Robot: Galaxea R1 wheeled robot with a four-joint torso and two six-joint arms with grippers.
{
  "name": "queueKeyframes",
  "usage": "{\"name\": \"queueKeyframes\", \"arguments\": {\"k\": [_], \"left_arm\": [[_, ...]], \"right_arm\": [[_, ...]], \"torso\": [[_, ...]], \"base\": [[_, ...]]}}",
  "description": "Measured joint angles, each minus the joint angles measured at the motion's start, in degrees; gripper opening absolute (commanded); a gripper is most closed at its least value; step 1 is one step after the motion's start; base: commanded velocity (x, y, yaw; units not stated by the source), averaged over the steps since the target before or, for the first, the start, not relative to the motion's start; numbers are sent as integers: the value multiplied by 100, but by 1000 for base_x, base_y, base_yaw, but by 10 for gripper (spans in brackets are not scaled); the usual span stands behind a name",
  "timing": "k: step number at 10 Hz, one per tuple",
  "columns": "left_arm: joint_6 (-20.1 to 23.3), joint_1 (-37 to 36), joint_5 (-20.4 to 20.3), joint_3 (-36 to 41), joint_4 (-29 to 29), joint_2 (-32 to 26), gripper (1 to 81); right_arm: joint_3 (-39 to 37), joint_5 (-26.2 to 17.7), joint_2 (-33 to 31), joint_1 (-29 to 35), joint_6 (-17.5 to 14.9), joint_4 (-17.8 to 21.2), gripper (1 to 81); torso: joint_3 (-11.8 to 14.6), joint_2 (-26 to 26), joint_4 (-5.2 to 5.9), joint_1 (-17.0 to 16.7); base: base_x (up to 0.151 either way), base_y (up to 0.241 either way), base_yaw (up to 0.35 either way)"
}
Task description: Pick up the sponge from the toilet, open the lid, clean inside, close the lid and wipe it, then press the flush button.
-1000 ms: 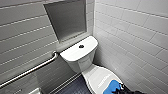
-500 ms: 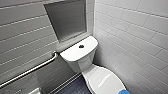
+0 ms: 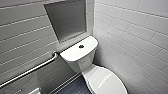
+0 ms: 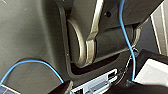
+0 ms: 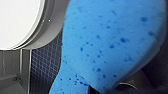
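Observation:
The white toilet (image 3: pixel 82 62) stands in a tiled corner, and its oval lid (image 3: pixel 106 81) lies closed over the bowl. The round dark flush button (image 3: pixel 81 46) sits in the middle of the flat tank top. In the right wrist view the bright blue sponge (image 5: pixel 110 42) shows large and close, with my right gripper shut on it. Beside it are the toilet's white rounded edge (image 5: pixel 20 22) and dark tiled floor (image 5: pixel 45 65). The left wrist view looks at the robot's own dark body and a blue cable (image 4: pixel 125 32); my left gripper holds nothing that I can see.
A metal grab bar (image 3: pixel 30 71) slants along the grey wall left of the tank. A recessed niche (image 3: pixel 66 18) sits above the tank. White tiled wall (image 3: pixel 135 37) runs close along the toilet's right side. Dark floor (image 3: pixel 75 87) lies left of the bowl.
The blue sponge and the dark gripper that showed at the head view's lower edge beside the lid have dropped below that edge. The toilet stays as it was.

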Motion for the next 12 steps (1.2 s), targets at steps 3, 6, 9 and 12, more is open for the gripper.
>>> {"name": "queueKeyframes", "arguments": {"k": [3, 6, 9, 12], "left_arm": [[2, 0, -2, 0, 22, 45, 811], [2, -2, -6, 0, 24, 50, 811], [2, -2, -6, 0, 33, 48, 811], [2, -2, -9, 0, 33, 48, 811]], "right_arm": [[116, 460, -284, -740, -4, -2, 10], [1108, 471, -690, -887, -67, -24, 10], [2139, 341, -1098, -963, -218, -144, 10], [3154, 112, -1475, -380, -328, -304, 10]], "torso": [[0, 0, 0, 0], [2, 0, 0, 0], [2, 0, 0, 0], [2, 0, 0, 0]], "base": [[0, 0, 0], [0, 0, 0], [0, 0, 0], [0, 0, 0]]}}
